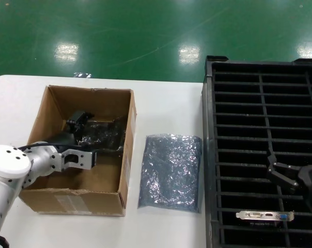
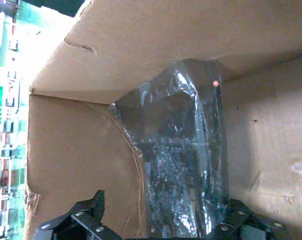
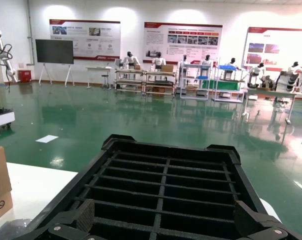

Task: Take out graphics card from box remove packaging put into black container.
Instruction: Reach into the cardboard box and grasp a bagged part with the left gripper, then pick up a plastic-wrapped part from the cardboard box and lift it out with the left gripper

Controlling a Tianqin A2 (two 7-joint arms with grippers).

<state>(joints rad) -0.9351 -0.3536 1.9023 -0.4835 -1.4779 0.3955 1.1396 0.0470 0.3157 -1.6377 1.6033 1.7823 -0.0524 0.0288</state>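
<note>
**Left claw in box, bagged card half hidden**

Inside the box [image 1: 68, 155] on the white tabletop [image 1: 166, 103], the left claw [image 1: 78, 121] reaches down, fingers [image 2: 88, 212] spread apart at the crinkled packaging [image 1: 102, 135]. A dark graphics card [image 2: 178, 180] shows only dimly through the plastic; its edges are hard to trace. The flat bluish bag [image 1: 170, 171] lies beside the box. Right claw [image 1: 274, 166] hangs open over the black container [image 1: 259, 103], arm cut off at frame edge. A second card's bracket [image 1: 264, 215] stands in a near slot, board hidden.

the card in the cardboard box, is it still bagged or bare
Still bagged. In the left wrist view the graphics card sits inside the crinkled packaging in the box, with the open left hand around its near end.
</note>
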